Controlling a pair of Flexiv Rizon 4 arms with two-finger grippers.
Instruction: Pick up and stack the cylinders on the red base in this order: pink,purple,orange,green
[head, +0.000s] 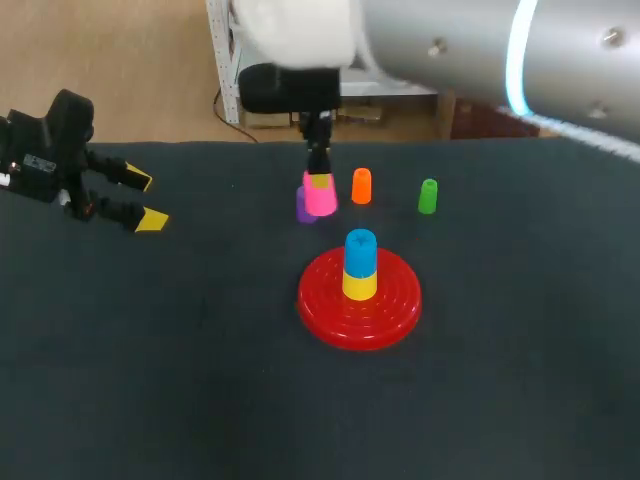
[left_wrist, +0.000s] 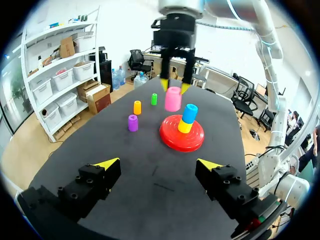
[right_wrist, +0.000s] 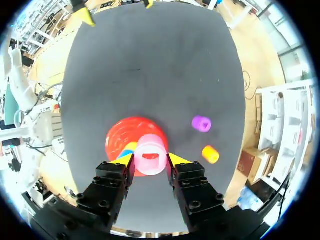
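Pink cylinder (head: 320, 196) clamped from two sides in the right gripper (head: 319, 180), aloft just far and left of the red base (head: 395, 305). Left gripper (head: 146, 202) spread wide and empty, well off to the left. Best carried across until centred over the blue cylinder (head: 360, 250) atop the yellow one (head: 360, 285), then lowered straight and released only once seated. Long axis upright, hollow end toward the wrist; keep plumb.
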